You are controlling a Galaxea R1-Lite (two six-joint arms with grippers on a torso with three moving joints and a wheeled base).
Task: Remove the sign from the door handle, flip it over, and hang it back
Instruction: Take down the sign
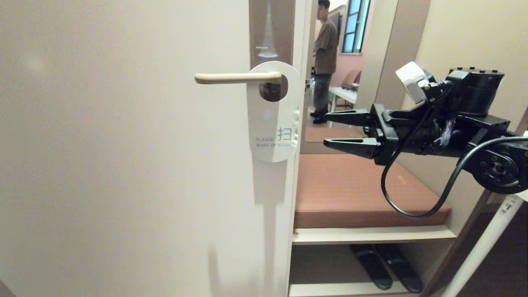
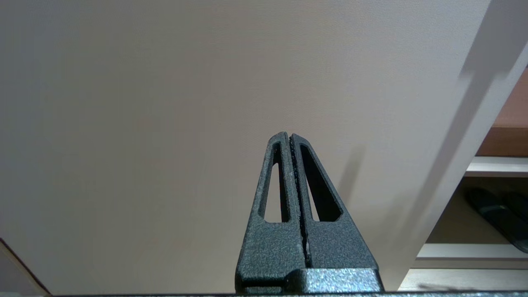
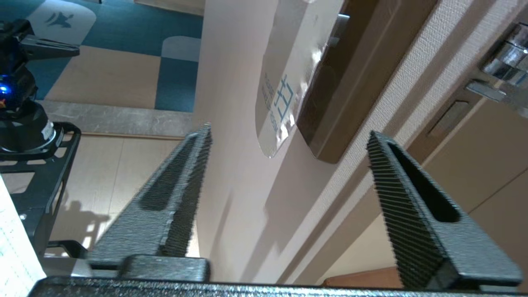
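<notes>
1. On the door handle the sign hung by its hole, its white "PLEASE MAKE UP ROOM" face turned toward you, its lower part lying flat over the brown plate and the door.
2. You could not tell from this alone whether the sign had been flipped or not; either nothing had begun or the hanging was done.
3. Your right end effector stood beside the sign, off the door's edge, at about the height of the printed text, apart from the card, its jaws spread wide and holding nothing.
4. Your left end effector pointed at bare door, jaws pressed together and empty; it appeared parked.
5. If a grasp was the aim, you would have needed one finger behind the card, and I judged that awkward because the card lay close against the plate.
6. Beyond the door edge were a cushioned shelf, a pair of dark slippers below it, and a person standing in the room beyond, well clear of the arm.
7. Nothing lay between the right end effector and the sign.
</notes>
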